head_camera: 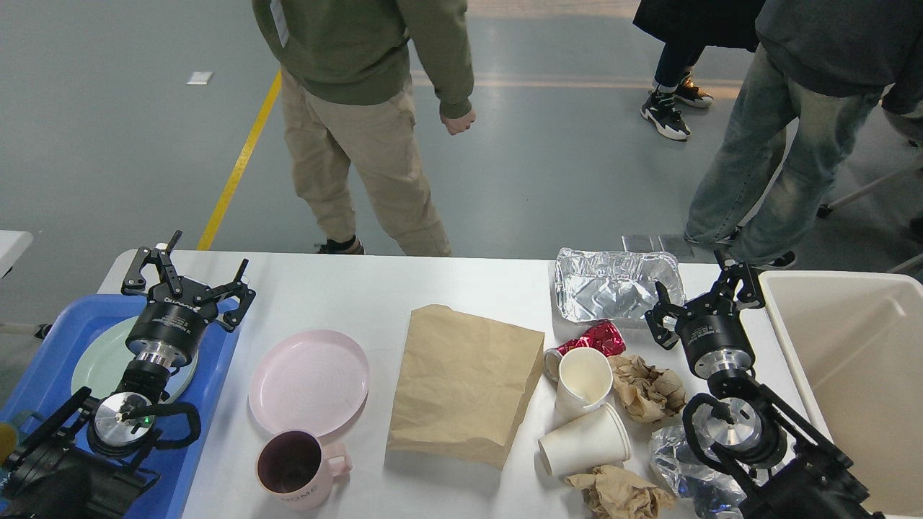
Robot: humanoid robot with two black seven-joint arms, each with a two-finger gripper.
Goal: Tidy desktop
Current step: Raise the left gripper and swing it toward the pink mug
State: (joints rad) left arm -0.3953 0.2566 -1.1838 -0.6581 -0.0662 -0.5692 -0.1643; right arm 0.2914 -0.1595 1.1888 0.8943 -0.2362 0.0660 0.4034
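Desktop (pixel 461 288) spans the view ahead, cluttered: pink plate (pixel 308 382) and pink mug (pixel 296 468) left of centre, paper bag (pixel 461 382) mid, foil tray (pixel 616 285), white mug (pixel 580 380), paper cup (pixel 584 441) and crumpled paper (pixel 649 389) right. Left gripper (pixel 189 265) over the blue tray (pixel 43 346), jaws spread wide, empty. Right gripper (pixel 703 299) beside the foil tray, jaws apart, holding nothing. Beige bin (pixel 851 346) far right

The large white rectangular desktop (pixel 461 288) carries a blue plastic tray (pixel 43 360), a pink round plate (pixel 308 382), a pink mug (pixel 296 470), a flat brown paper bag (pixel 465 382), a crumpled foil container (pixel 616 283), two white paper cups (pixel 584 440) and crumpled brown paper (pixel 649 389).
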